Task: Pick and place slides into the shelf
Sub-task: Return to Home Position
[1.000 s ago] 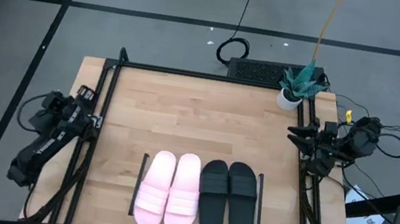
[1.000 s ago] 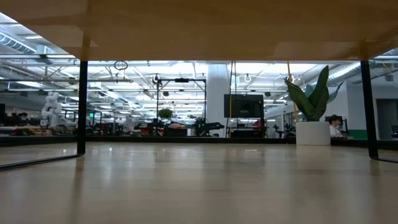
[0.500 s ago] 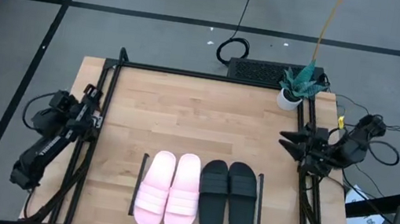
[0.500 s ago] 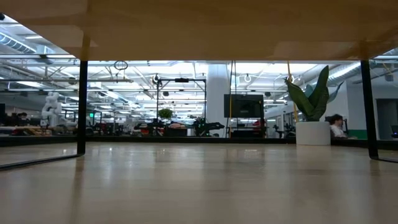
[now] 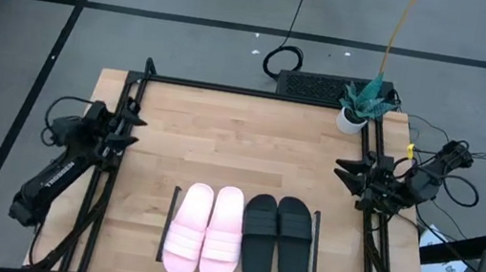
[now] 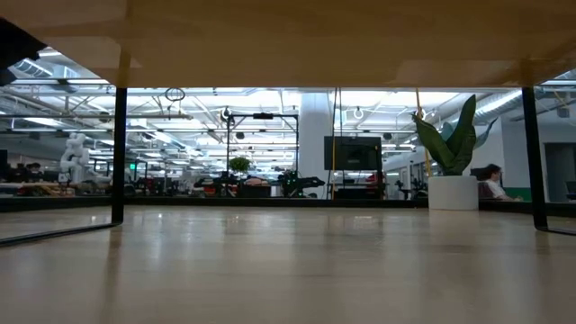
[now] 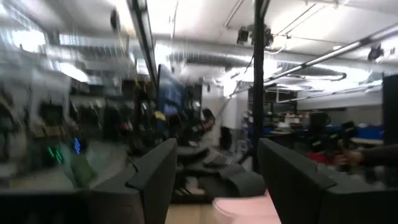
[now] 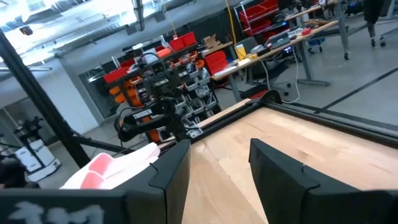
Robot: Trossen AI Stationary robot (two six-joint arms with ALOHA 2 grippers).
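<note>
The left pincer (image 5: 133, 127) is about half open and empty at one edge of the bench (image 5: 243, 136). The right pincer (image 5: 344, 173), partly open and empty too, is across from it. Between them, nearer the front edge, the pink slides (image 5: 204, 232) and black slides (image 5: 277, 241) lie side by side on the shelf (image 5: 161, 240).
</note>
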